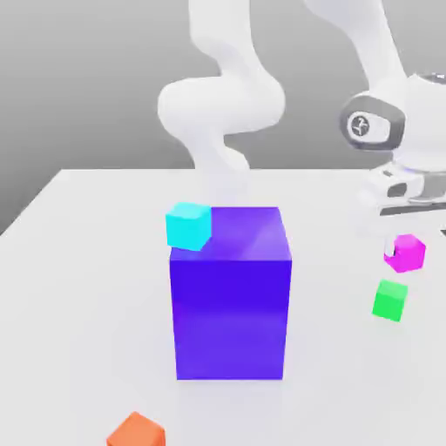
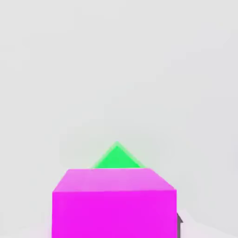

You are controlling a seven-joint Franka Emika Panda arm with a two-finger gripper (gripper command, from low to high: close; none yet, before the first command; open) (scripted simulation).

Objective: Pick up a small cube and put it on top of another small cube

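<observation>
The small magenta cube (image 1: 406,252) hangs above the table at the exterior view's right, under the white hand. My gripper (image 1: 403,250) is shut on it, and a dark finger (image 1: 388,253) shows at its side. The small green cube (image 1: 390,300) rests on the table just below the magenta one and slightly to the exterior view's left; the two are apart. In the hand view the magenta cube (image 2: 115,204) is very close to the camera, and a corner of the green cube (image 2: 116,158) peeks out beyond it.
A large blue-violet block (image 1: 231,296) stands mid-table. A cyan small cube (image 1: 189,225) shows at its upper left corner; what it rests on I cannot tell. An orange small cube (image 1: 136,431) lies near the front edge. The white table (image 1: 78,287) spreads around them.
</observation>
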